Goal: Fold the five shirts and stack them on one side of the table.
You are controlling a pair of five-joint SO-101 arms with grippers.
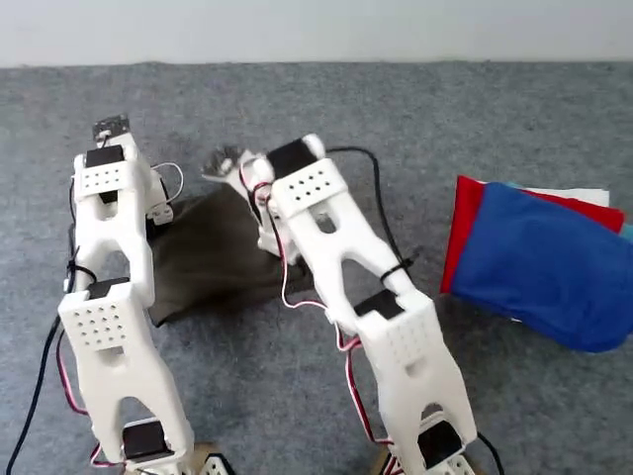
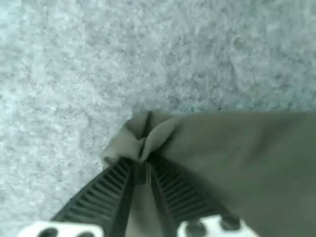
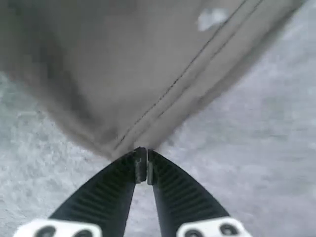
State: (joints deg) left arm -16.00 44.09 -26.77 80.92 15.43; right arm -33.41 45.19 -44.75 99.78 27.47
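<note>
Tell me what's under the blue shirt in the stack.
Beneath the blue shirt, a red shirt, a white edge and a teal edge poke out; anything else under it is covered.

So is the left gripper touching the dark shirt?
Touching: the left wrist view shows the left gripper shut on a bunched corner of the dark shirt.

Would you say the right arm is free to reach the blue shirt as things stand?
Probably not: the right hand is shut on the dark shirt, and the blue shirt lies off to the side.
</note>
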